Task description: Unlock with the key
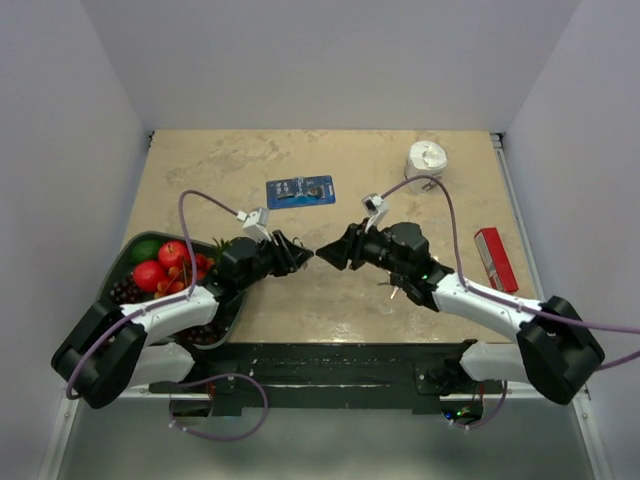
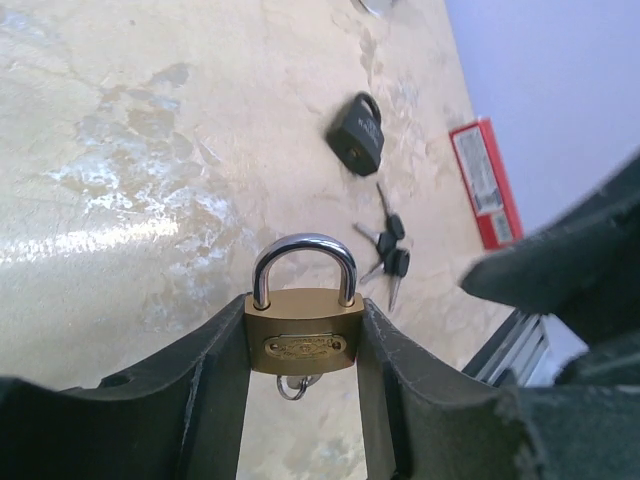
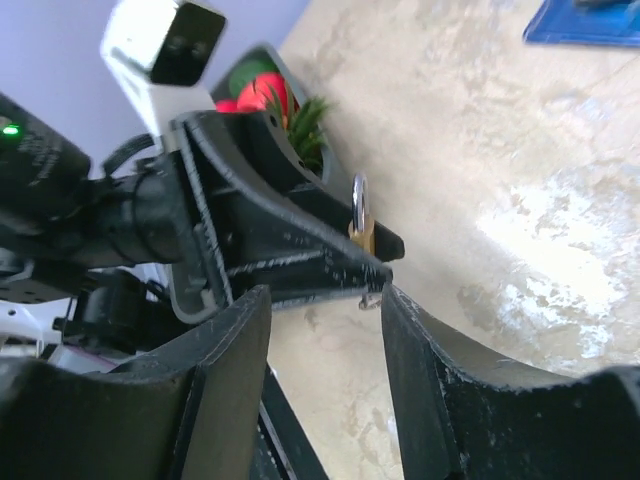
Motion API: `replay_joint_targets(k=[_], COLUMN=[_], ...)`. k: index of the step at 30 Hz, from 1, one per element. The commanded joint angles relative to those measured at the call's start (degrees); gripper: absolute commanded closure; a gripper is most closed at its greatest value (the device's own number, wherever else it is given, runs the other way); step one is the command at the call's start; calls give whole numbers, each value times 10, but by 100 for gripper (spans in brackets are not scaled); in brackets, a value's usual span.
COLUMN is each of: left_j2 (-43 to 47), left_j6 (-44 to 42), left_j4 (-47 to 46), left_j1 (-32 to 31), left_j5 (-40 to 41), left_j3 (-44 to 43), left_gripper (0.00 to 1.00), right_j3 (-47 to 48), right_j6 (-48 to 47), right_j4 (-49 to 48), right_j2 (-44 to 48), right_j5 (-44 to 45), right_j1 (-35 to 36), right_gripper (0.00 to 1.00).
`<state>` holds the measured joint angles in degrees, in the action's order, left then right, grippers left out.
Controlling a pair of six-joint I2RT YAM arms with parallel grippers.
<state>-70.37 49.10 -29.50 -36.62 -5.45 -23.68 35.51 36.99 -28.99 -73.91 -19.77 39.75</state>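
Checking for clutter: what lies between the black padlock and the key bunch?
Only bare tabletop, in the left wrist view, between black padlock and key bunch.

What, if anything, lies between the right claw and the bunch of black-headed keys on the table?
Nothing visible does. The keys lie on bare table, apart from the black padlock. The right claw, open, points away from them at the left claw, which grips the brass padlock.
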Motion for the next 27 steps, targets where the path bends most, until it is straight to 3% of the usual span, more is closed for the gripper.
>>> replay_joint_targets(k=[1, 6, 10, 16, 27], left_j2=[26, 40, 46, 54, 62], left_j6=[115, 194, 213, 218, 219], left_j4=[-69, -95, -97, -100, -102], left_j1=[13, 14, 13, 14, 14], left_j5=[53, 70, 67, 59, 57], left_j3=[14, 28, 27, 34, 41], left_gripper=[100, 100, 100, 100, 100], right_j3=[-60, -68, -73, -69, -40], right_j6=[-3, -52, -46, -30, -53], right_j4=[-61, -19, -78, -155, -162], right_j2=[72, 86, 44, -16, -48], right_j5=[64, 149, 168, 168, 189], right_j1=[6, 65, 103, 107, 106], right_gripper=[48, 48, 51, 56, 66])
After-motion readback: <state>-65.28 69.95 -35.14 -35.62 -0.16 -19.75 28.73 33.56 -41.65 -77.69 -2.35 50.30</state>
